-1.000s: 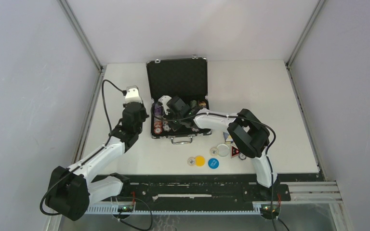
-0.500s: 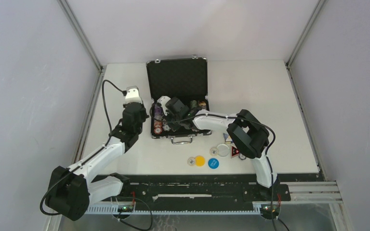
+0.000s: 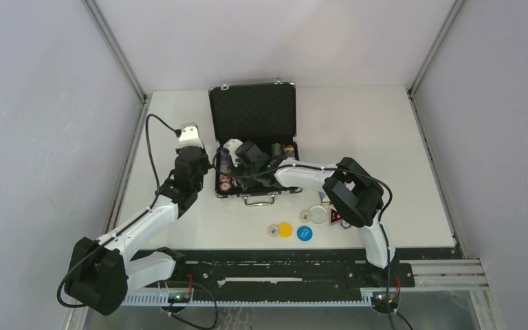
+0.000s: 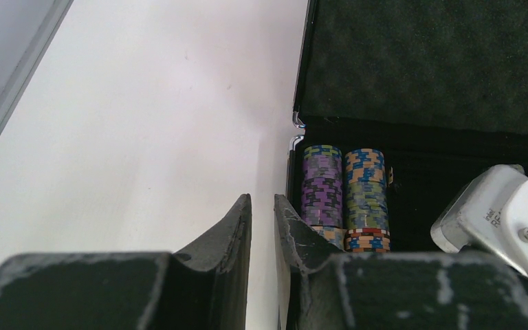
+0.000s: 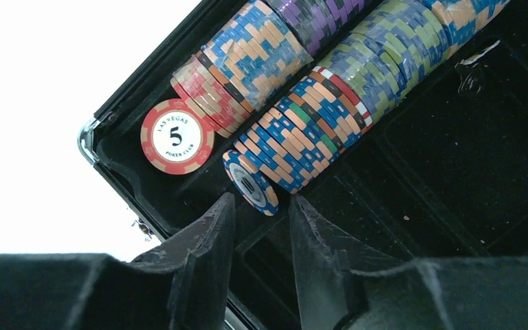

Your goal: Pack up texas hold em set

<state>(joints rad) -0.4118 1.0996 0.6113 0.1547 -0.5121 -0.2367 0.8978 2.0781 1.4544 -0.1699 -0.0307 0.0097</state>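
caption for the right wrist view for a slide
Right tool, jaws apart, behind a blue chip ending one row in the black case; a red 5 chip fronts the next.

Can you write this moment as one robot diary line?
right hand: open, inside small black textured briefcase, tips at blue-edged poker chip | left hand: narrow gap, empty, by briefcase | round yellow button: on white table

Overhead view: we note bright, even, diffuse light with no glare; only faint soft shadows lie beneath the arms point(image 3: 144, 220) on the white desk point(image 3: 385, 137). Small items read coarse. Left wrist view: the desk is mildly washed out, and the near fingers point(image 4: 213, 268) of the left pincer point(image 4: 262, 206) are blurred. Right wrist view: the desk burns to pure white at left. The multicoloured poker chip stacks point(image 5: 302, 130) are sharp, while the black briefcase lining point(image 5: 454, 172) sinks to near-black.
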